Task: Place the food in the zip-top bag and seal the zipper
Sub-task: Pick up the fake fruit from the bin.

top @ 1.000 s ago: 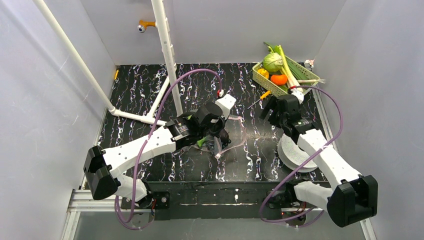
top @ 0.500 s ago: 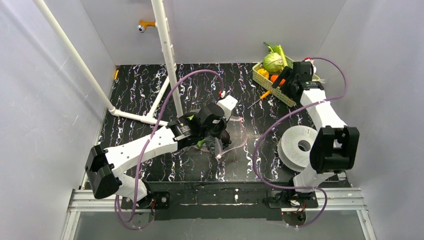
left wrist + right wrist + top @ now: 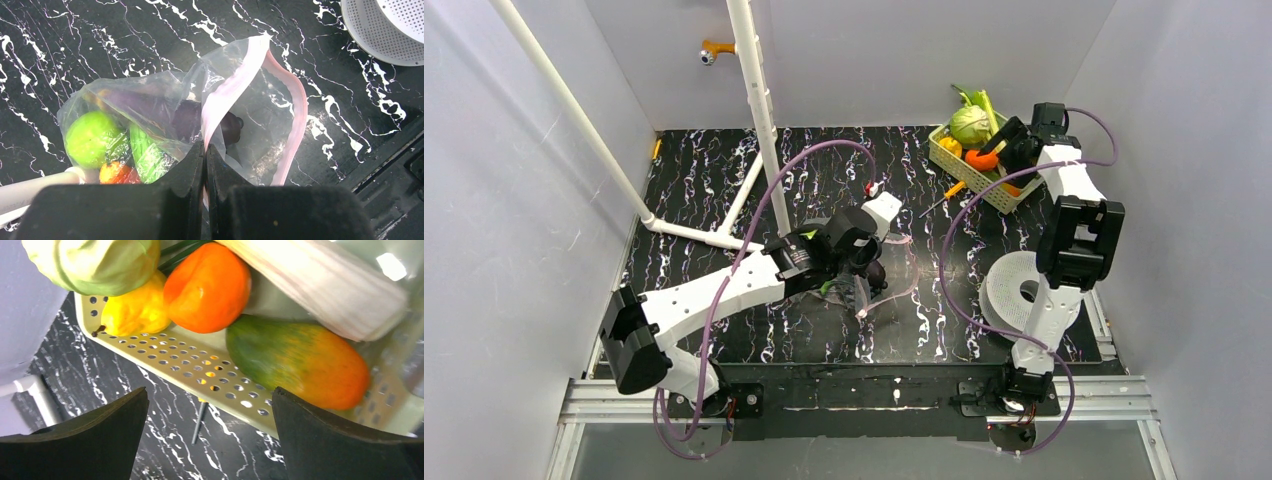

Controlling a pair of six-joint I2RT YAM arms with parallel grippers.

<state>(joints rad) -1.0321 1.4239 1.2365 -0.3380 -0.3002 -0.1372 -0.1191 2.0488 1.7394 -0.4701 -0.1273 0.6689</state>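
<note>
The zip-top bag (image 3: 150, 112) lies on the black marbled table, its mouth open, and also shows in the top view (image 3: 894, 278). My left gripper (image 3: 205, 150) is shut on one lip of its pink zipper (image 3: 227, 92). Inside the bag are a round green fruit (image 3: 92, 137), a green piece (image 3: 145, 155), an orange-red piece (image 3: 115, 172) and a dark purple piece (image 3: 187, 117). My right gripper (image 3: 210, 390) is open and empty, hovering at the basket's near rim (image 3: 170, 355), just short of the round orange fruit (image 3: 207, 287), a yellow piece (image 3: 135, 310) and a green-orange fruit (image 3: 300, 360).
The basket (image 3: 951, 162) sits at the back right and also holds the pale cabbage (image 3: 95, 260) and the leek (image 3: 325, 285). A small screwdriver (image 3: 944, 195) lies beside it. A white perforated dish (image 3: 1014, 290) sits right of the bag. White pipes (image 3: 759, 110) stand at the back left.
My right arm has swung from the table's middle out to the basket at the back right, gripper open. My left gripper has kept hold of the bag's zipper edge.
</note>
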